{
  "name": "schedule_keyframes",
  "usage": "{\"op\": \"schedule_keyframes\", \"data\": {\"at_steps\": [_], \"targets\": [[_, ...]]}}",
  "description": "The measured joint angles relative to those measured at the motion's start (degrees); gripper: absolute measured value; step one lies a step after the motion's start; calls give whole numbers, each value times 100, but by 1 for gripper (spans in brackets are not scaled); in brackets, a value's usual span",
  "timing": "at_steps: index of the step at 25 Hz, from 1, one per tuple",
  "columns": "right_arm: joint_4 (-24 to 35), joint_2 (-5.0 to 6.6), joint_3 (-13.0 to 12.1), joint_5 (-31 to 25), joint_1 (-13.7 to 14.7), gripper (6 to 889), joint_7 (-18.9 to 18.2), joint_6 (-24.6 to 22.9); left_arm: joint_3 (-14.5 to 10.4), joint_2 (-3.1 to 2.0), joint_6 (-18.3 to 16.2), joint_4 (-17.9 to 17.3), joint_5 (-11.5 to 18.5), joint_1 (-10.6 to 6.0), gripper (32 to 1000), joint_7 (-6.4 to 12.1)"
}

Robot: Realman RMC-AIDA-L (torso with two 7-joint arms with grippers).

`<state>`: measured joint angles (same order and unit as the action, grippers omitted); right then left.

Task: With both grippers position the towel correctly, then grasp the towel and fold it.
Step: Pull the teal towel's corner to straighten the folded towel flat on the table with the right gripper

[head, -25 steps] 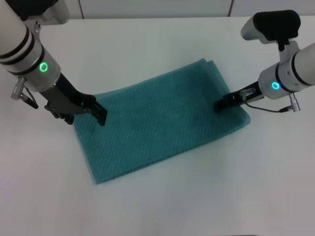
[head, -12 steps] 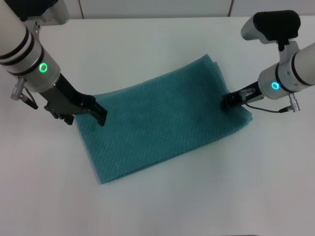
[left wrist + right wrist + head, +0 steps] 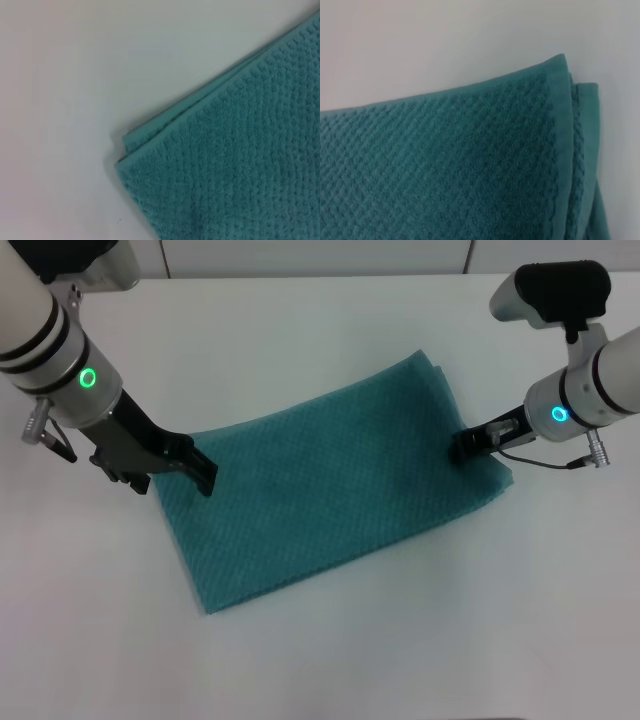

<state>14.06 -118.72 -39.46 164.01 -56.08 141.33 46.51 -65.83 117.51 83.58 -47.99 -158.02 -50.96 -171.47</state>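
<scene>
I see the towel (image 3: pixel 335 475) lying flat and skewed on the white worktop (image 3: pixel 320 660), already doubled into layers. My left gripper (image 3: pixel 205 475) is above the towel's left short edge, not touching the cloth; it is open. My right gripper (image 3: pixel 462 448) sits at the opposite short edge, near the right corner, and it is closed on the cloth. Both wrist views show layered towel corners (image 3: pixel 125 150) (image 3: pixel 565 65) on the worktop.
</scene>
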Motion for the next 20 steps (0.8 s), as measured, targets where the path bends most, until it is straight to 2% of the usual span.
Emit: {"op": "schedule_keyframes", "data": {"at_steps": [11, 20], "targets": [[5, 7, 0, -1, 0, 102, 0, 2, 0, 0, 0, 0, 0, 11, 891, 0], [116, 14, -32, -144, 39, 101, -73, 238, 0, -1, 1, -22, -11, 32, 891, 0]]}}
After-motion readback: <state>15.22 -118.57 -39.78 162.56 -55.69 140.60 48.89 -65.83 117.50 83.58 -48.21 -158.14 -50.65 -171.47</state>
